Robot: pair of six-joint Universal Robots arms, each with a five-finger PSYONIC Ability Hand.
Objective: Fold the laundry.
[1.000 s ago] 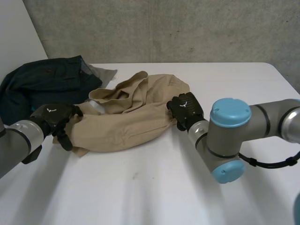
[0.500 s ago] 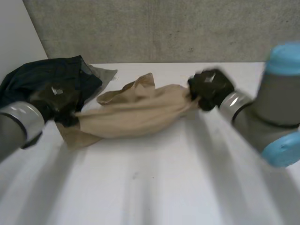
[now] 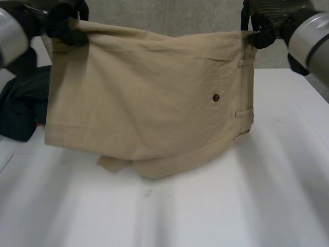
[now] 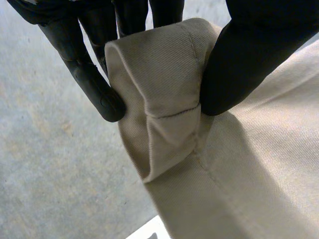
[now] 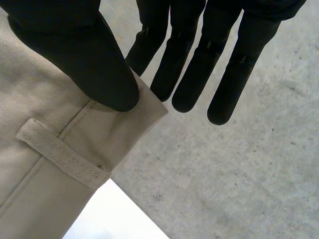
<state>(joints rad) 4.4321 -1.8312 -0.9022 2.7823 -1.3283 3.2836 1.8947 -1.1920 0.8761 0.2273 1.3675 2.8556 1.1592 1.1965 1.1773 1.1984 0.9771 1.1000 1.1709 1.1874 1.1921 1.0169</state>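
Observation:
A pair of tan trousers [image 3: 149, 103] hangs spread wide in the air between both hands, its lower folds resting on the white table [image 3: 205, 206]. My left hand [image 3: 64, 23] pinches one top corner. In the left wrist view the thumb and fingers [image 4: 94, 79] clamp a folded hem of the trousers [image 4: 164, 99]. My right hand [image 3: 259, 23] pinches the opposite top corner at the waistband, where belt loops and a button show. In the right wrist view the thumb [image 5: 94, 69] presses the waistband corner of the trousers [image 5: 60, 134] against the fingers.
A dark green garment [image 3: 23, 108] lies bunched on the table behind the left side of the trousers. A grey concrete wall [image 3: 169, 15] stands behind the table.
Both hands rose from the table with the trousers and moved apart, stretching the crumpled cloth into a hanging sheet. The left hand closed on its corner.

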